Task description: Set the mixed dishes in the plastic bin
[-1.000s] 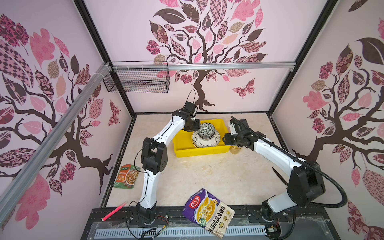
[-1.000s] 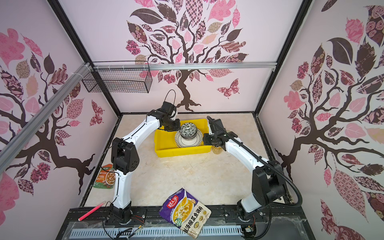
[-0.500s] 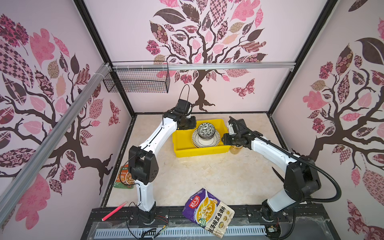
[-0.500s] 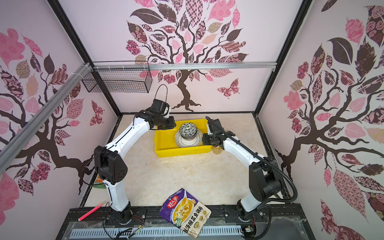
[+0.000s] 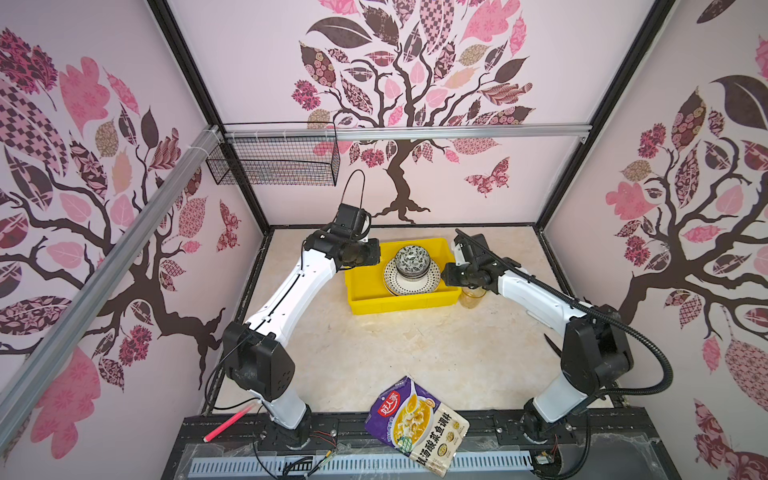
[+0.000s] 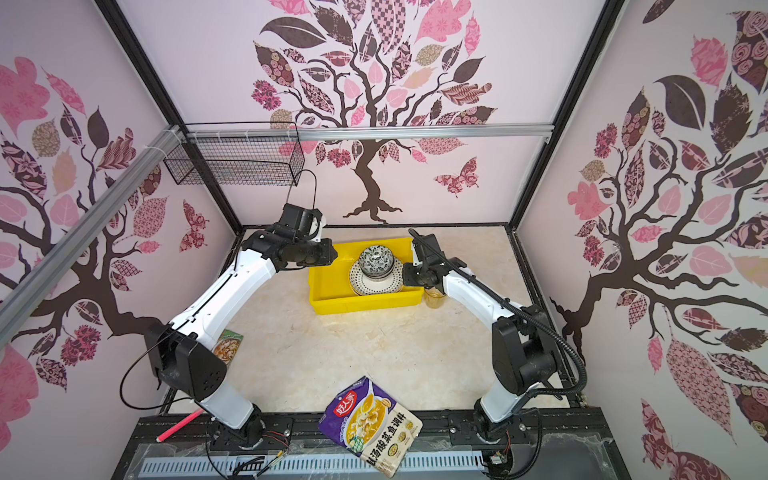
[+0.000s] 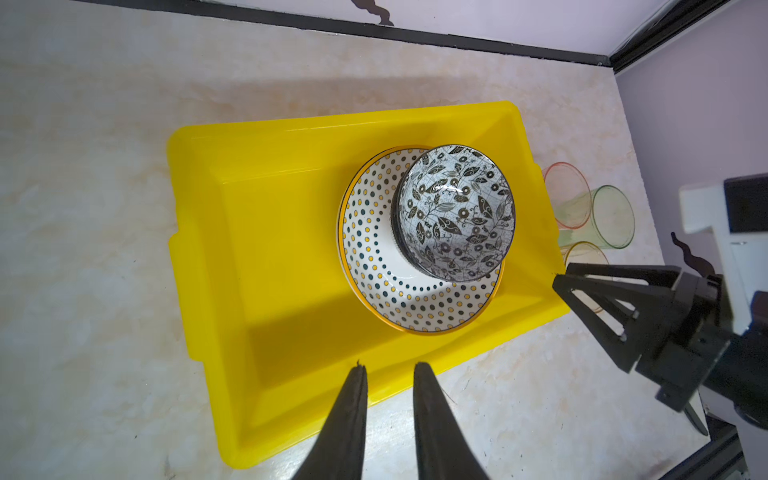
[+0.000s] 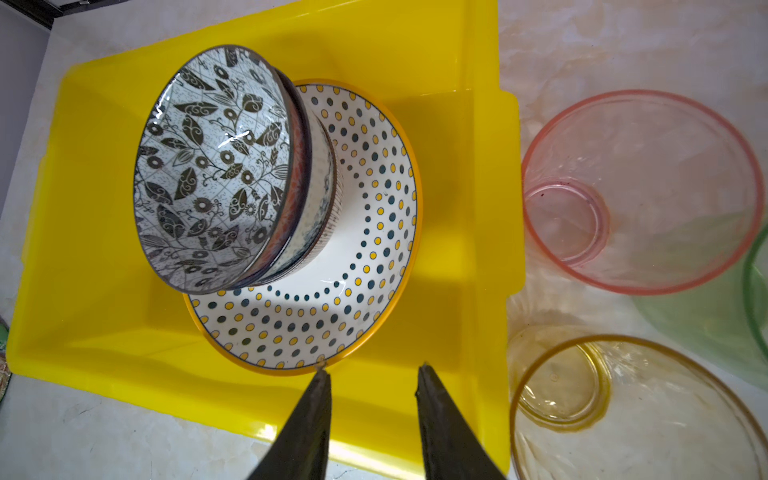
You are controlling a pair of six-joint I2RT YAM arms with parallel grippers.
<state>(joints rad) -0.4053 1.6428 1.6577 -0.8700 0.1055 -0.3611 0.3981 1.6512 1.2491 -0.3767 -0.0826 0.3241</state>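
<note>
The left gripper (image 7: pixel 390 368) has its jaws a little apart with nothing between them. A second ago it hung over the bowls. Now it has drawn back to the left end of the yellow bin (image 5: pixel 399 305), and the left arm's elbow (image 5: pixel 253 361) has swung toward the front left corner of the table. In a top view the elbow now hides the seasoning packet (image 6: pixel 227 345), which shows beside the arm in the other eye.

The right gripper (image 8: pixel 372 371) also stands parted and empty. It has stayed at the bin's right end, above the amber tumbler (image 8: pixel 623 415).

The dishes have not moved. The bin sits at the back middle of the table, its long axis running left to right with the right end slightly farther back. In its right half lie flat stacked plates with a dotted plate (image 5: pixel 415 284) on top. On that plate stands a nest of bowls, mouths up, with a black-and-white leafy bowl (image 5: pixel 409 258) uppermost.

The pink tumbler (image 8: pixel 640 187), green tumbler (image 7: pixel 613 217) and amber tumbler stand upright on the table, outside the bin and just beside its right end.
</note>
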